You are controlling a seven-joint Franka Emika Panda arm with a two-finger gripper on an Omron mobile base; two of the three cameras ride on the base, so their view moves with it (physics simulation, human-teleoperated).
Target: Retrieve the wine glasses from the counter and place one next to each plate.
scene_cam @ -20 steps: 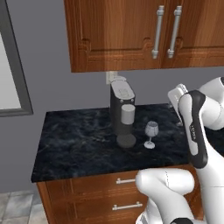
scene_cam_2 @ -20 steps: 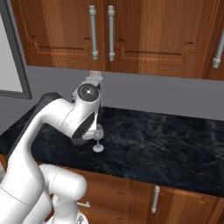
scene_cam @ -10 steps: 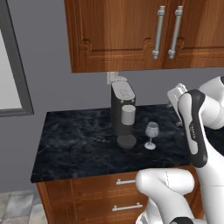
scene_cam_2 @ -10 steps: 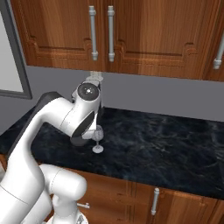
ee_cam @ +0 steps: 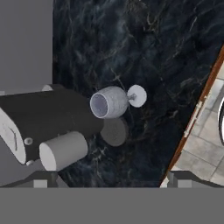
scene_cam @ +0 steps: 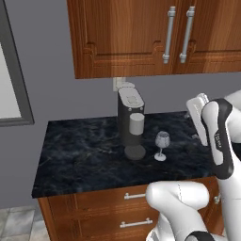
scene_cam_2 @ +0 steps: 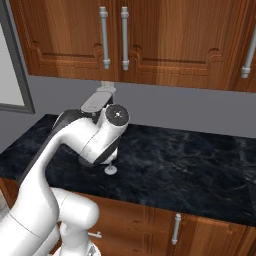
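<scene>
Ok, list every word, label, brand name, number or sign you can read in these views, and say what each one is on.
No text can be read for certain.
Arm link: a small dark vertical marking, too blurred to read.
Coffee machine: no label or brand visible.
Wine glass: plain, unmarked.
Counter: marble veining only, no writing.
Upper cabinets: plain wood and silver handles, no signs.

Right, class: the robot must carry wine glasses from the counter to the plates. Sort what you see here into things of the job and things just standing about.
Part of the job:
- wine glass, upright on the counter
- counter, black marble-veined top
- gripper, open, above the glass

Just standing about:
- coffee machine with its grey cup, beside the glass
- wall cabinets
- drawers below the counter
</scene>
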